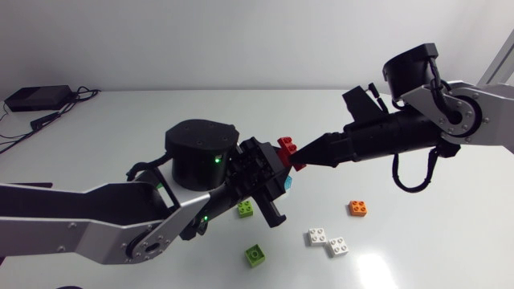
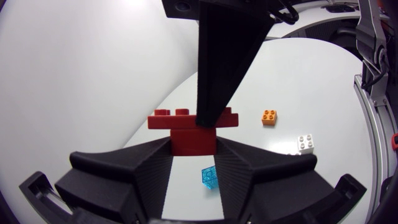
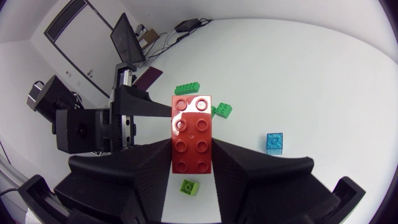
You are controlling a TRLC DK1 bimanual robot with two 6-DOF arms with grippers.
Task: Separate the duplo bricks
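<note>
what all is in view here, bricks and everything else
long red brick: 1, red, in right gripper, stuck to small red brick
small red brick: 1, red, in left gripper, held above table
green bricks: 4, green, loose on table under the arms
white bricks: 2, white, side by side on table
orange brick: 1, orange, on table beside white bricks
blue brick: 1, clear blue, on table below the grippers
black box: 1, black, far left table corner, with cables
left gripper: 1, black, shut on small red brick
right gripper: 1, black, shut on long red brick
</note>
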